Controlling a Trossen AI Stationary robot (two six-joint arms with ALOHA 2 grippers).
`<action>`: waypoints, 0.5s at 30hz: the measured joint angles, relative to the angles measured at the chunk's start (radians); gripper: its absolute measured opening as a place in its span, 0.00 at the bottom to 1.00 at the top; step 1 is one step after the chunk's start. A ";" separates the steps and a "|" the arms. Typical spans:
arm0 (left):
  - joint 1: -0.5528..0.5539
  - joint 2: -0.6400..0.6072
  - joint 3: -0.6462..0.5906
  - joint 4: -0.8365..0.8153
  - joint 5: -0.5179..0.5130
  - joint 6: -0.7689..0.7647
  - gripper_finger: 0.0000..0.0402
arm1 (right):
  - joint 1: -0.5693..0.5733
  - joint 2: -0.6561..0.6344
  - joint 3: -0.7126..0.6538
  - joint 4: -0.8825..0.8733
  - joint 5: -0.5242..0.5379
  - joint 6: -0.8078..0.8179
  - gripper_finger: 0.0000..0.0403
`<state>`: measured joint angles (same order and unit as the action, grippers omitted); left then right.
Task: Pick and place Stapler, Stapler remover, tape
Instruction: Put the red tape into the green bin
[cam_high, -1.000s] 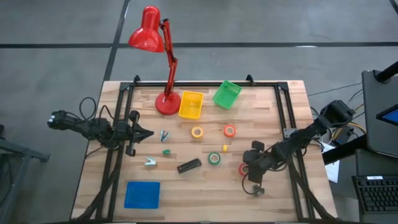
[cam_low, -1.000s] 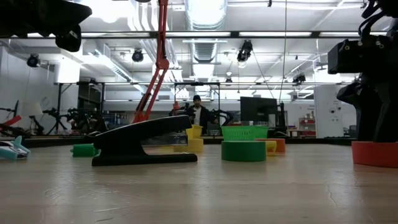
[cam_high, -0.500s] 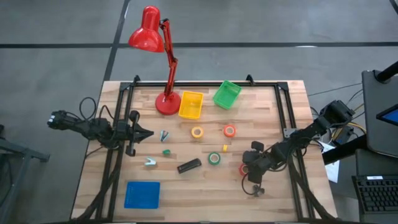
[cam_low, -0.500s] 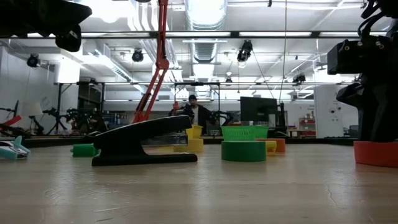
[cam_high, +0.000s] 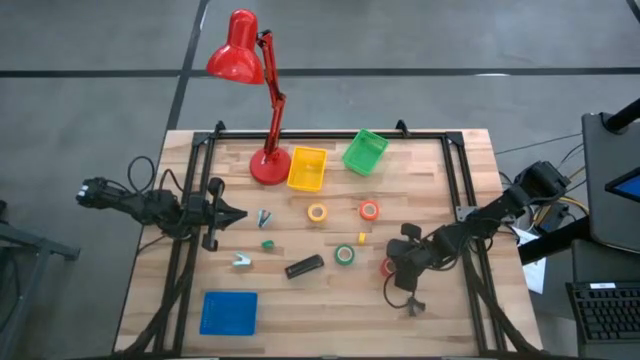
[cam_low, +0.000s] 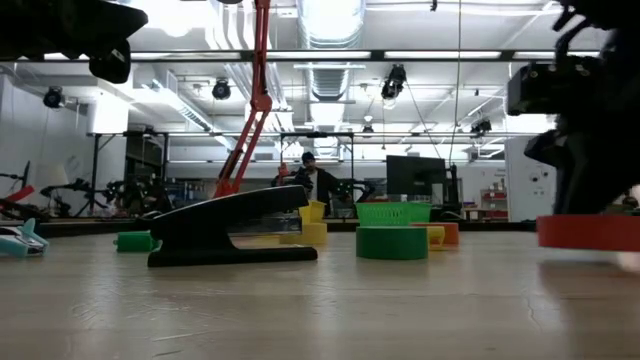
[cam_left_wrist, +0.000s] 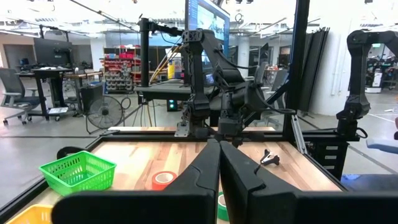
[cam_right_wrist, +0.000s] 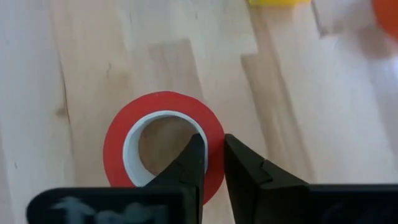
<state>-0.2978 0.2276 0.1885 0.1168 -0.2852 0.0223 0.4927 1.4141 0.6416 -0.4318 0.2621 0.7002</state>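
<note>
My right gripper (cam_high: 398, 265) is shut on a red tape roll (cam_right_wrist: 163, 146) at the table's right near part; the roll also shows in the low view (cam_low: 588, 232). The black stapler (cam_high: 304, 266) lies flat on the table left of it, and also shows in the low view (cam_low: 230, 228). A small black clawed tool (cam_high: 413, 305) lies near the front edge. Green (cam_high: 344, 254), yellow (cam_high: 317, 212) and orange (cam_high: 369, 210) tape rolls lie flat mid-table. My left gripper (cam_high: 235, 213) is shut and empty, hovering at the table's left. My right gripper has one finger inside the red roll's hole and one outside, pinching the roll's wall (cam_right_wrist: 214, 149) on one side. The fingers come from above, pointing down. The roll hangs about level, its underside (cam_low: 590, 247) a little clear of the table.
A yellow bin (cam_high: 307, 168) and a green basket (cam_high: 364, 151) stand at the far edge beside a red desk lamp (cam_high: 268, 165). A blue tray (cam_high: 229, 312) lies front left. Small bits (cam_high: 267, 243) (cam_high: 362, 238) and a pale clip-like thing (cam_high: 242, 261) lie mid-table.
My right gripper has gone up and a little toward the table's left and far edges, now shut on the red tape roll. The roll, which rested on the table, is now lifted just clear of it.
</note>
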 joint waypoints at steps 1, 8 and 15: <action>0.000 0.000 0.000 0.000 0.000 0.000 0.04 | -0.011 0.000 0.008 0.000 0.000 -0.016 0.10; 0.000 0.000 0.000 0.000 0.000 0.000 0.04 | -0.097 0.000 0.078 0.000 0.003 -0.161 0.11; 0.000 0.000 0.000 0.000 0.000 0.000 0.04 | -0.199 0.000 0.155 -0.003 0.002 -0.332 0.11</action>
<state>-0.2977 0.2276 0.1884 0.1167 -0.2853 0.0223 0.2939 1.4139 0.7965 -0.4350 0.2646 0.3677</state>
